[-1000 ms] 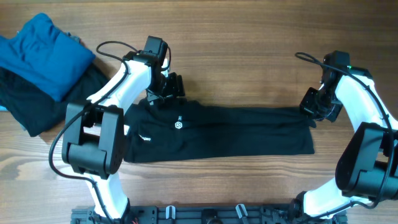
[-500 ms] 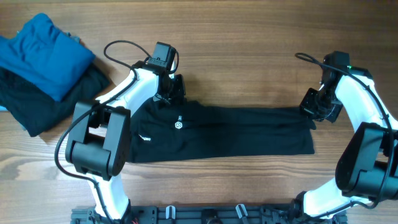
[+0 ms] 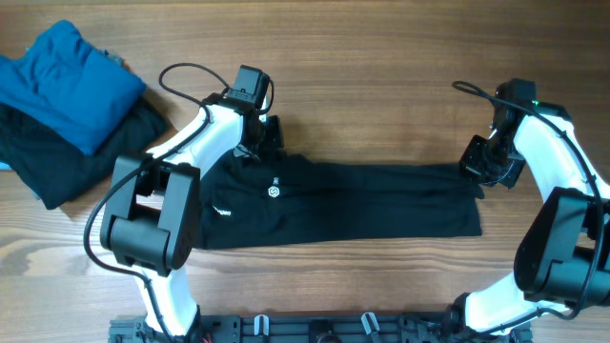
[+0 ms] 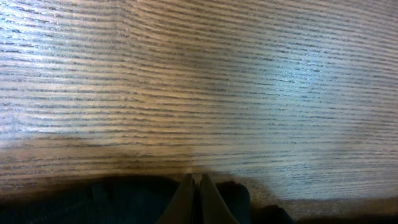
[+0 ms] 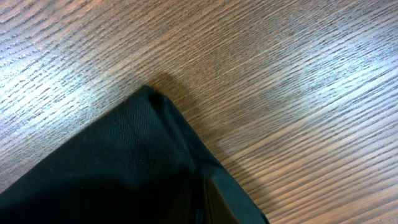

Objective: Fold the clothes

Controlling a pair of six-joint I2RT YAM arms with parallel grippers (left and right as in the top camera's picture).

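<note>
The clothes (image 3: 334,205), a black garment with a small white round logo (image 3: 274,191), lie as a long flat band across the middle of the wooden table. My left gripper (image 3: 261,145) is at the band's far left edge. In the left wrist view its fingertips (image 4: 198,185) are pressed together, pinching the dark fabric (image 4: 124,202) at its edge. My right gripper (image 3: 481,168) is shut on the far right corner. In the right wrist view the cloth (image 5: 112,168) wraps around one finger (image 5: 221,199) and hides the tips.
A folded bright blue garment (image 3: 62,81) lies on a plain folded black one (image 3: 67,167) at the far left of the table. The arm bases and a black rail (image 3: 315,329) line the near edge.
My left gripper shifted a little right along the garment's far edge and its jaws came together on the fabric. The right arm has not moved.
</note>
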